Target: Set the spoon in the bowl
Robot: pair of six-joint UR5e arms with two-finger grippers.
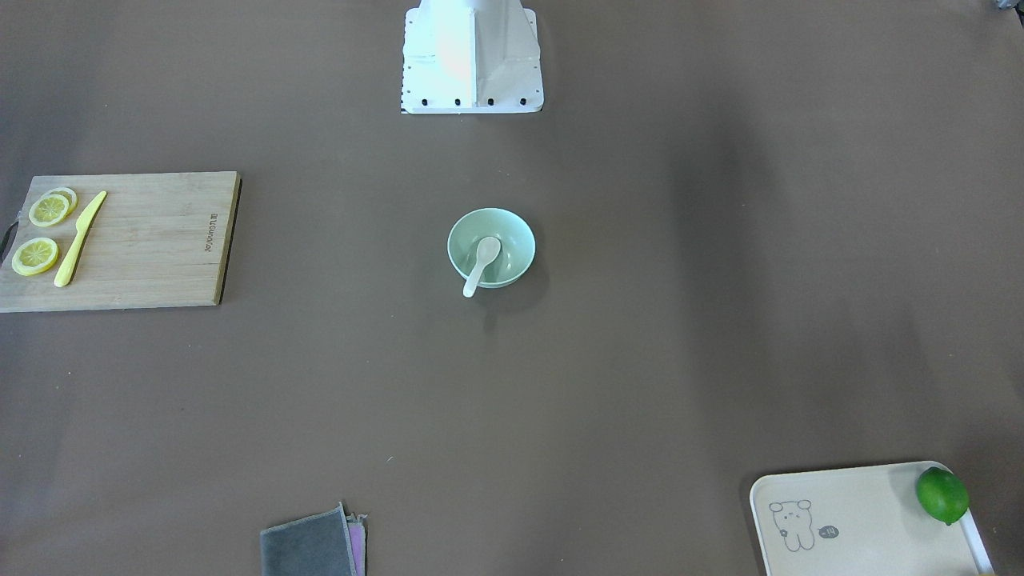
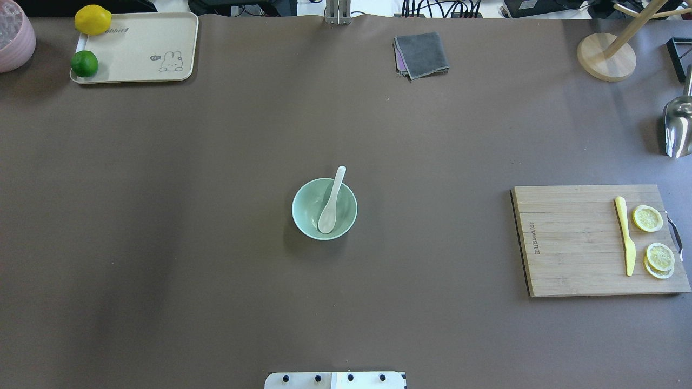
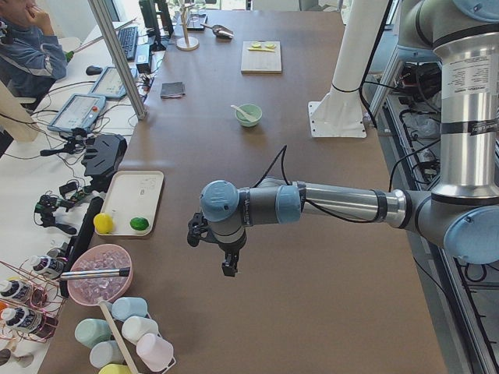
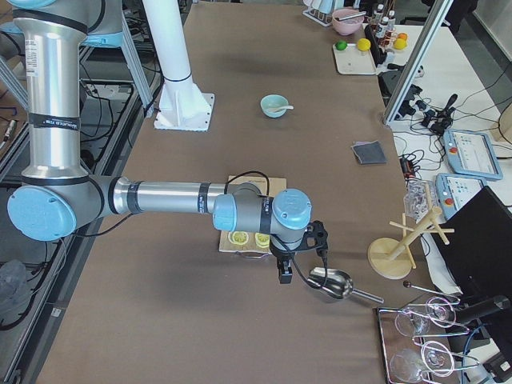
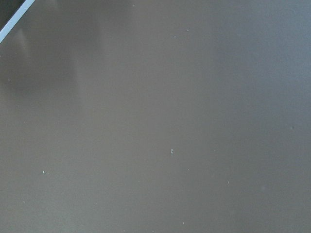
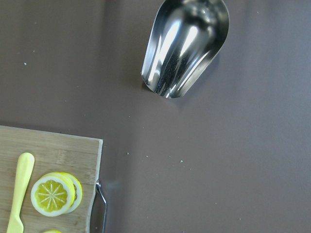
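The white spoon (image 2: 331, 205) lies in the pale mint-green bowl (image 2: 306, 212) at the table's middle. Its scoop rests inside and its handle sticks out over the far rim. Both also show in the front view, the spoon (image 1: 482, 262) in the bowl (image 1: 514, 238). My left gripper (image 3: 227, 269) hangs over bare table far to the robot's left, away from the bowl; I cannot tell if it is open or shut. My right gripper (image 4: 284, 277) hangs far to the right, near the cutting board's end; I cannot tell its state either.
A wooden cutting board (image 2: 573, 237) with a yellow knife (image 2: 624, 235) and lemon slices (image 2: 647, 218) lies on the right. A metal scoop (image 6: 184, 46) lies beyond it. A tray (image 2: 140, 46) holds a lime and a lemon. A grey cloth (image 2: 420, 54) lies at the far edge.
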